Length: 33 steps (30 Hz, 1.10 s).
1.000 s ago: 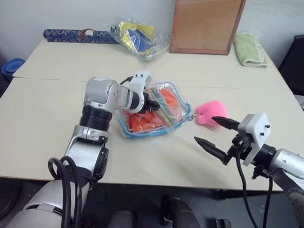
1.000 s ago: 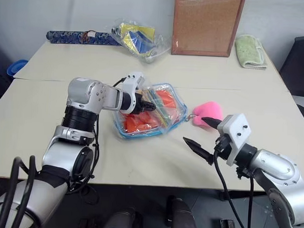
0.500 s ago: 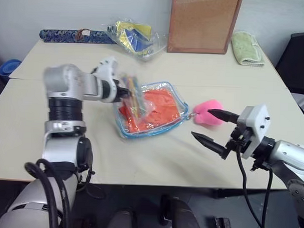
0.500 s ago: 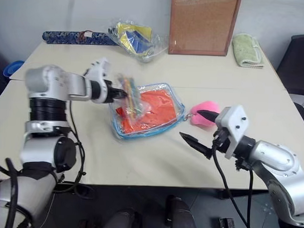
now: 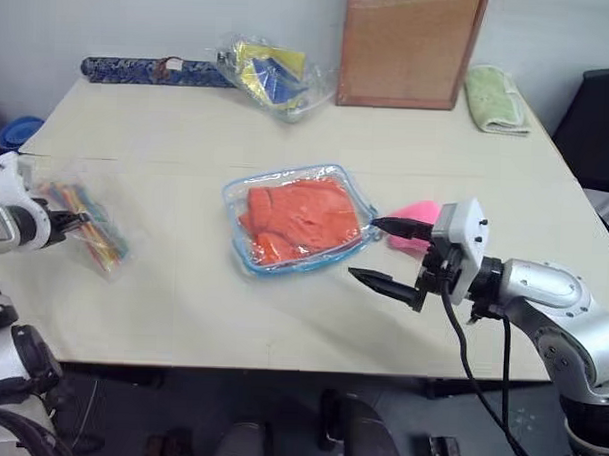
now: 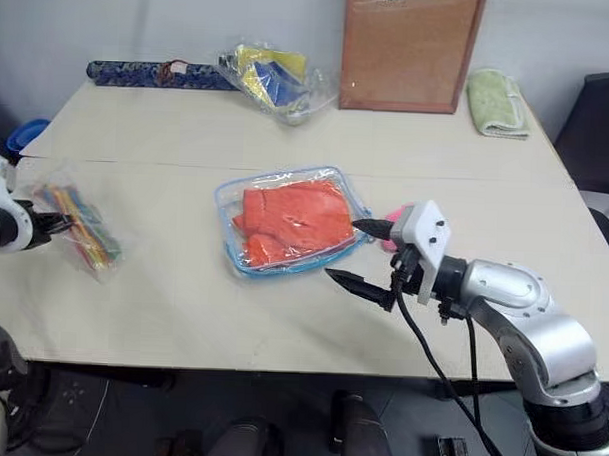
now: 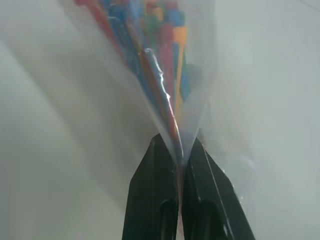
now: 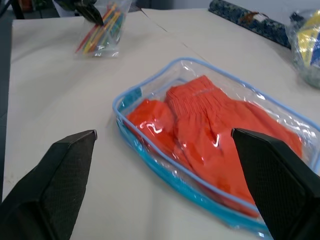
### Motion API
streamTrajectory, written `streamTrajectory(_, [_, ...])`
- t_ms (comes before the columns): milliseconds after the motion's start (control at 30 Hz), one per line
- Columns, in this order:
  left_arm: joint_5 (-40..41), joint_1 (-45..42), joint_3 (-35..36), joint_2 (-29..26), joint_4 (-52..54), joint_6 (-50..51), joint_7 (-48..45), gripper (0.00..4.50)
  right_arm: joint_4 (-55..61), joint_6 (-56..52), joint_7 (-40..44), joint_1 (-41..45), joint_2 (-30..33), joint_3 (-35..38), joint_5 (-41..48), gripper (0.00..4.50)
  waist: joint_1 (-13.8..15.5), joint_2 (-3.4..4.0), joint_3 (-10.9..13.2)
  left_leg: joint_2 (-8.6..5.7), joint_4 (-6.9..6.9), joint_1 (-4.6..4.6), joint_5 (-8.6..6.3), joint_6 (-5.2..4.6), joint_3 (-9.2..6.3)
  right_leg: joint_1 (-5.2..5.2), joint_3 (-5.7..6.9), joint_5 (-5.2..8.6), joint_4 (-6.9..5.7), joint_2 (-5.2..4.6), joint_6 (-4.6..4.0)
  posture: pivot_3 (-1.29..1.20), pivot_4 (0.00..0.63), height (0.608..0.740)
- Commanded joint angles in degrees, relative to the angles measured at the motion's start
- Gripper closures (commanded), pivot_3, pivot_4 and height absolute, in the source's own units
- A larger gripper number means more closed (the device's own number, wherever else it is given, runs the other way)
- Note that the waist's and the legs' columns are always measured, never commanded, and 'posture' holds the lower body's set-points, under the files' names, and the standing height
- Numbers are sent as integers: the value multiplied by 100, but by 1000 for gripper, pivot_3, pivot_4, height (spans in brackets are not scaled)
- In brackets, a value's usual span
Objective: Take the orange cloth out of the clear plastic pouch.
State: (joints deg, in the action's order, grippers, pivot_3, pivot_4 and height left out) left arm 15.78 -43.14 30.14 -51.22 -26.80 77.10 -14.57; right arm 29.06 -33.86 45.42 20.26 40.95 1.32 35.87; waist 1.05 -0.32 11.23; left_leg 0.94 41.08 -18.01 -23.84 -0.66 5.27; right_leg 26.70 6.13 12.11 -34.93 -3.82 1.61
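Beside the clear plastic pouch (image 5: 297, 220), right gripper (image 5: 381, 254) fingers spread, apparently approaching; left gripper (image 7: 176, 162) pinches stick bag (image 5: 84, 235); next, grasp orange cloth (image 5: 300, 217).

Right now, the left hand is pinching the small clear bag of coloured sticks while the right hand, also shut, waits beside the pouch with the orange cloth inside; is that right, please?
Not quite: the right hand is open, not shut, as the right wrist view shows, its fingers spread wide before the clear plastic pouch. The rest holds: the left hand pinches the small clear bag of coloured sticks, and the orange cloth lies inside the pouch.
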Motion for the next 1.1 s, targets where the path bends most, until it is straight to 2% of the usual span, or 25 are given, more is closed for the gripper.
streamTrajectory(33, [54, 315, 204, -56, 256, -278, -90, 3765, -106, 120, 169, 174, -28, -23, -30, 0, 25, -10, -3, 0, 0, 0, 0, 0, 0, 0, 0, 0, 0, 0, 0, 0, 150, 740])
streamTrajectory(133, [82, 508, 422, 9, 513, -260, 30, 2861, -218, 146, 265, 256, -31, -50, -59, 0, 32, -19, -4, 1, 1, -7, 0, -1, -5, 0, 5, 0, 2, -2, 0, 0, 150, 740])
streamTrajectory(367, [92, 1110, 450, -508, 1133, -133, -264, 716, -314, 138, 393, 254, -24, -10, -110, 0, -29, -23, -5, 5, -6, -3, 0, 0, -2, 4, 4, 1, 0, -1, -2, 0, 150, 740])
streamTrajectory(500, [805, 1031, 793, -1107, 1228, 523, -1196, 716, -254, 83, 354, 129, 46, 143, -109, 0, -105, -27, -4, 8, -9, -9, -2, 3, -2, 17, 5, 4, -3, 0, -7, 0, 150, 740])
streamTrajectory(567, [1179, 952, 864, -1436, 1301, 473, -1767, 716, -221, 61, 333, 41, 106, 247, -106, 0, -107, -28, -3, 7, -9, -12, -2, 3, -1, 20, 4, 5, -4, -1, -8, 0, 150, 740])
streamTrajectory(633, [1567, 903, 713, -1729, 1633, 272, -2369, 716, -180, 28, 311, -79, 190, 398, -74, 0, -103, -27, -3, 6, -9, -16, -2, 3, 0, 27, 3, 5, -6, -3, -9, 0, 150, 740])
streamTrajectory(733, [2165, 698, 184, -1810, 2504, -13, -3100, 716, -93, -41, 286, -222, 299, 619, 7, 0, -79, -27, -3, 3, -8, -26, -2, 3, -1, 34, 3, 6, -6, -7, -9, 0, 150, 740])
streamTrajectory(900, [2136, 747, -1744, -1381, 4392, -1487, -3865, 716, 110, -181, 126, -422, 376, 886, 73, 0, -84, -24, -3, -4, -9, -19, -1, 3, 8, 32, -9, 6, -15, -13, -9, 0, 150, 740])
streamTrajectory(1100, [627, 471, -4160, -936, 4962, -3137, -4099, 716, 562, -354, -215, -788, 319, 1074, 158, 0, -127, -25, -2, -7, -12, -21, 1, 12, 30, 42, -31, 6, -16, 28, -11, 0, 150, 740])
